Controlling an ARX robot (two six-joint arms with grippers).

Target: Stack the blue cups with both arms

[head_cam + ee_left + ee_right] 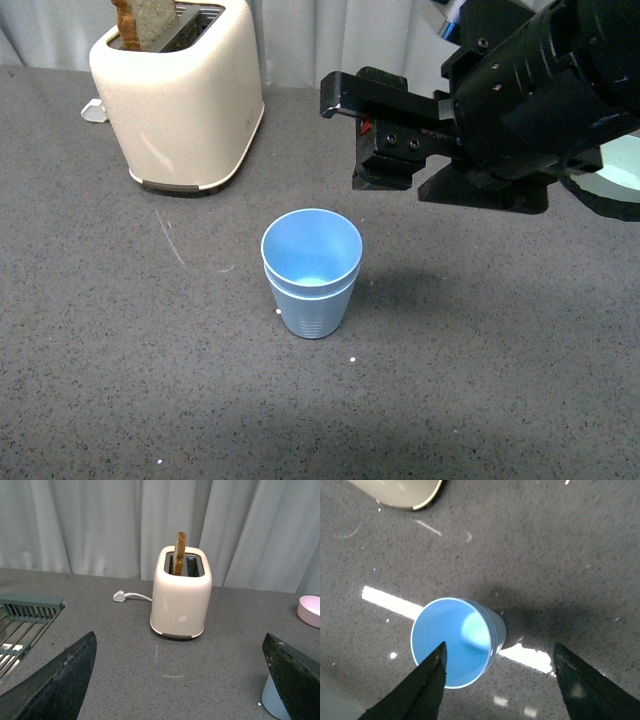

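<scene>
Two light blue cups (311, 270) stand upright on the grey counter, one nested inside the other. My right gripper (362, 140) hangs open and empty above and to the right of them, clear of the rim. In the right wrist view the stacked cups (454, 640) lie below, near one open finger (422, 687). My left gripper (180, 672) is open and empty; in its view a cup's side (274, 700) shows behind one finger (295, 672). The left arm is out of the front view.
A cream toaster (180, 95) with a slice of toast stands at the back left, its white plug (120, 596) lying beside it. A pink bowl (310, 611) and a dish rack (25, 617) show in the left wrist view. A pale green object (620, 168) lies behind the right arm.
</scene>
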